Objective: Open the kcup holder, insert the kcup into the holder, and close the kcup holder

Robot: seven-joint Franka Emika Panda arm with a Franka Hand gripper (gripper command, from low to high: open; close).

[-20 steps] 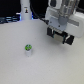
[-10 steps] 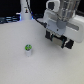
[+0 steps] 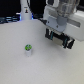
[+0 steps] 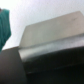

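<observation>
The gripper (image 3: 59,39) hung over the white table (image 3: 20,67) toward the exterior view's right, far side. Its 2 dark fingers (image 3: 49,35) stood apart with nothing between them, so the tool was open and empty. The pod (image 3: 28,49), white with a green top, stood upright on the table, well apart from the gripper, nearer and to the exterior view's left. The drawer unit could not be made out in the exterior view. The wrist view was blurred: a grey boxy surface (image 4: 52,37) filled it, possibly the drawer unit, not certain.

Judgement: step in hand was opening the drawer. Doing it well called for squaring the fingers to a handle, closing firmly, then pulling straight outward, so the unit would not skid.
</observation>
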